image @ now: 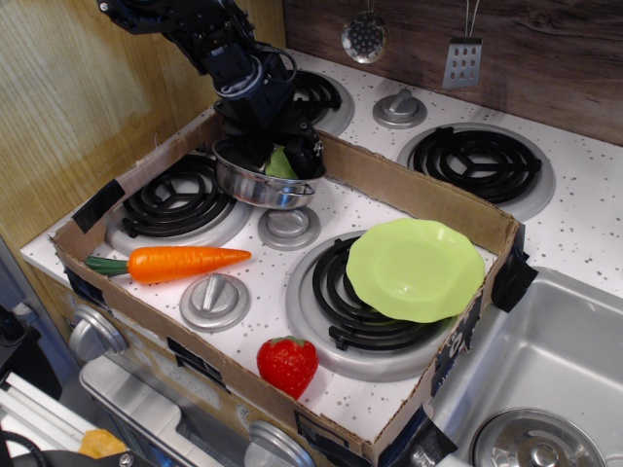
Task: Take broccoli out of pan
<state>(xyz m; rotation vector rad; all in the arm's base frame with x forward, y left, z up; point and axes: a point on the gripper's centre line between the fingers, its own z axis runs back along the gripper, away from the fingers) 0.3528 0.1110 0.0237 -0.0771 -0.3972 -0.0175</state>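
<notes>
In the upper left of the frame, the gripper (275, 156) dips into the pan (255, 187) astride the broccoli (280, 163), its grip state unreadable; a loose pinch risks dropping the piece or tipping the pan.

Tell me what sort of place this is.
Most likely a toy kitchen set up for robot practice: a play stove with coil burners and grey knobs, a sink at right, utensils hanging on the back wall, and plastic food such as a carrot and strawberry.

A dark wood backsplash (545, 39) runs behind the white speckled stovetop (584, 219) — a slotted spatula (462, 60) and a ladle (363, 37) hang there. A pale wood panel (68, 107) stands left; a steel sink (545, 389) sits right.
</notes>
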